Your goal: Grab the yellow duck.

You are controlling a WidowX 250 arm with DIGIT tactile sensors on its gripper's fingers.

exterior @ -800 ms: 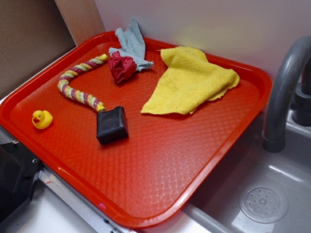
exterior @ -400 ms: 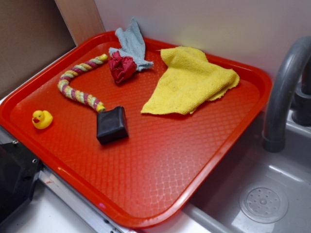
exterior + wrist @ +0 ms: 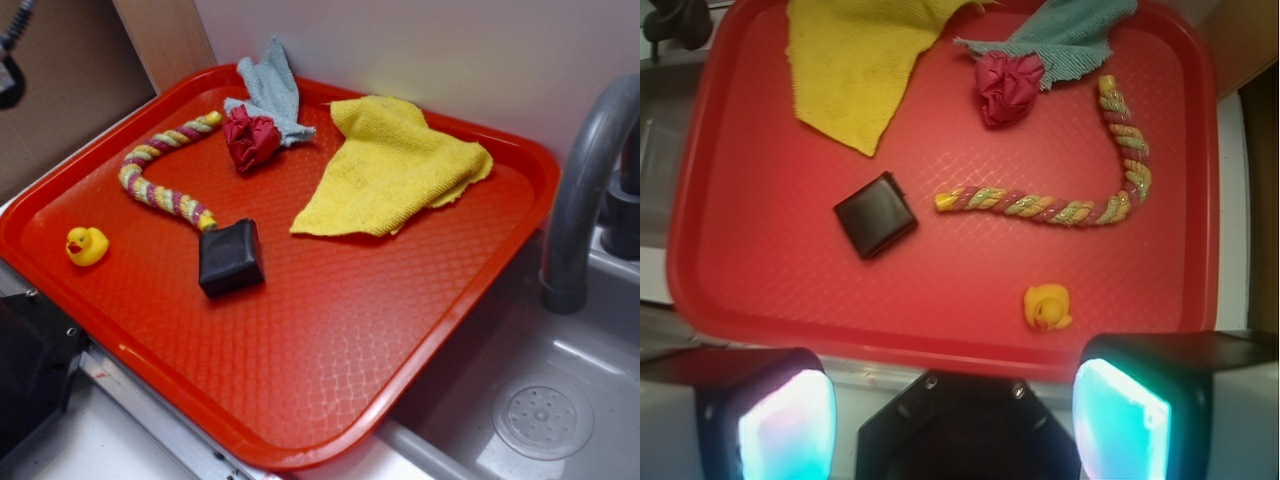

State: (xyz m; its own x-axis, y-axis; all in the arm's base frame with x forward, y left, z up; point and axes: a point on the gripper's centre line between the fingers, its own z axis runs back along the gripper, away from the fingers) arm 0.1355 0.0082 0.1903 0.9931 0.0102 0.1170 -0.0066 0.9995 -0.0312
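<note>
We see a yellow duck (image 3: pixel 86 245) with an orange beak on a red, diamond-textured tray (image 3: pixel 330 330). The braided rope (image 3: pixel 160 175) twists yellow and pink; the block (image 3: pixel 230 257) is black, one cloth (image 3: pixel 395 165) yellow, another (image 3: pixel 270 90) grey-blue.

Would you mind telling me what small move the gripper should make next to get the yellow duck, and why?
Probably a short move forward and slightly sideways, then down. In the wrist view the gripper is open, high above the red tray, and the yellow duck sits just ahead, nearer one finger than midway. It stands alone, apart from the braided rope.
</note>
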